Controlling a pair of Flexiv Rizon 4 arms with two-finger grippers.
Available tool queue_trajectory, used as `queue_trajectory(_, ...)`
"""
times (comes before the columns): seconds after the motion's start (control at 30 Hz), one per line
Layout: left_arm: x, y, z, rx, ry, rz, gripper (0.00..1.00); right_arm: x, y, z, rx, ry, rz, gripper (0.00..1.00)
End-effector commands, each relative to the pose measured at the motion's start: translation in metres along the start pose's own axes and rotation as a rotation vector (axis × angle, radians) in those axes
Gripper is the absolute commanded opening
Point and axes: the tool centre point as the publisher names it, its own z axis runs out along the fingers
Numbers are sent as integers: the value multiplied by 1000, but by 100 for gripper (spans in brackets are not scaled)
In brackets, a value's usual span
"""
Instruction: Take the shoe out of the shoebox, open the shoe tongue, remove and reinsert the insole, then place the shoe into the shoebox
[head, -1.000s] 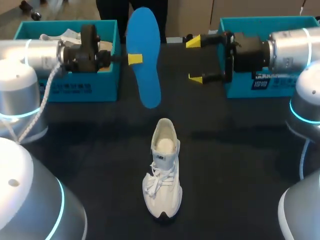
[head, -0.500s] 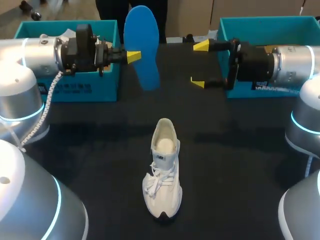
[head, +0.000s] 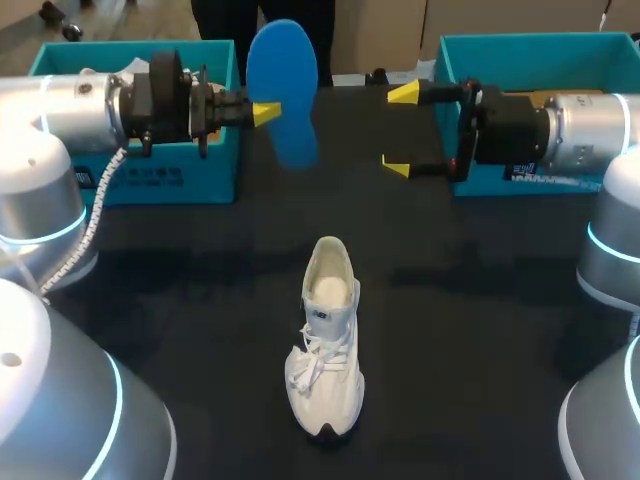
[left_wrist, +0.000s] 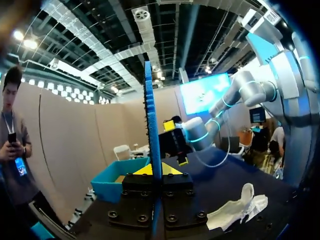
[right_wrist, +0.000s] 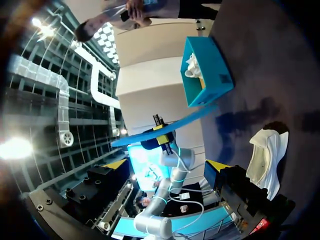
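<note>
Currently: left arm (head: 60, 110) comes in over the left shoebox (head: 170, 175), and the left jaws are clamped on the blue insole (head: 282, 90). In the left wrist view the insole (left_wrist: 150, 125) sits edge-on between the yellow fingertips (left_wrist: 142, 171), one pad on each face. It's held in the air above the far side of the bench (head: 480, 330), between the two boxes, broad face toward the head camera and long axis roughly upright.

Right arm (head: 590, 120) comes in over the right shoebox (head: 520, 40). Right jaws are wide apart with nothing between them; fingertips (head: 404, 93) point at the insole from just beside it, not touching. Right wrist view agrees: both tips (right_wrist: 116, 164) are spread, with the insole (right_wrist: 165, 127) ahead of them.

White shoe (head: 325, 335) stands on its sole mid-bench, outside both boxes and well apart from both arms. Its toe points at the near edge, its heel opening at the far side, and the laces are loose. It also shows in the left wrist view (left_wrist: 235, 212) and the right wrist view (right_wrist: 267, 155).

Something white lies in the left shoebox; can't tell what.
</note>
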Motion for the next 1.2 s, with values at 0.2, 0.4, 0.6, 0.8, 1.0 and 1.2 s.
queue_trajectory(0.2, 6, 22, 0, -54, 185, 871, 0, 0, 1, 2, -1, -2, 1, 100)
queue_trajectory(0.4, 6, 22, 0, -54, 185, 871, 0, 0, 1, 2, -1, -2, 1, 100)
queue_trajectory(0.6, 6, 22, 1, -28, 181, 960, 0, 0, 1, 2, -1, -2, 1, 100)
queue_trajectory(0.8, 7, 32, 4, -28, 141, 1260, 0, 0, 1, 2, -1, -2, 1, 100)
queue_trajectory(1.0, 7, 30, 6, -33, 88, 1482, 0, 0, 1, 2, -1, -2, 1, 100)
queue_trajectory(1.2, 7, 30, 6, -33, 88, 1482, 0, 0, 1, 2, -1, -2, 1, 100)
